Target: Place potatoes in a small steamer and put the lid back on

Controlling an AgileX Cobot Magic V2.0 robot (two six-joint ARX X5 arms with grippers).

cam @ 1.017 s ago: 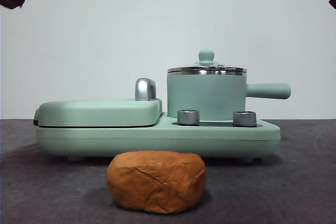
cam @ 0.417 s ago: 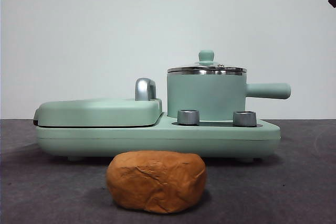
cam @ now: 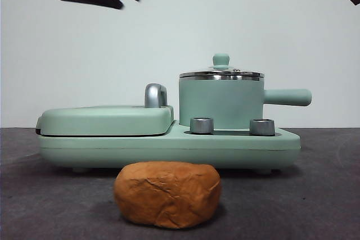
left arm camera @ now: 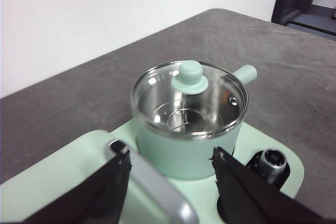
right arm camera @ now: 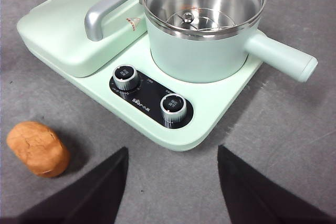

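The potatoes point(cam: 167, 194) (one wrinkled orange-brown lump) lie on the grey tabletop point(cam: 315, 195) in front of the green cooker base point(cam: 169, 145), apart from its front edge with bare cloth all round. The small steamer point(cam: 221, 103) stands on the base behind the two knobs, its handle point(cam: 287, 97) reaching past the base's side edge. The lid point(left arm camera: 188, 80) sits on its steel rim. The left gripper point(left arm camera: 170, 169) hangs high above the griddle cover point(cam: 106, 119), fingers spread wide and empty. The right gripper point(right arm camera: 172, 169) hovers over open tabletop near the base's front edge, fingers also wide apart, holding nothing.
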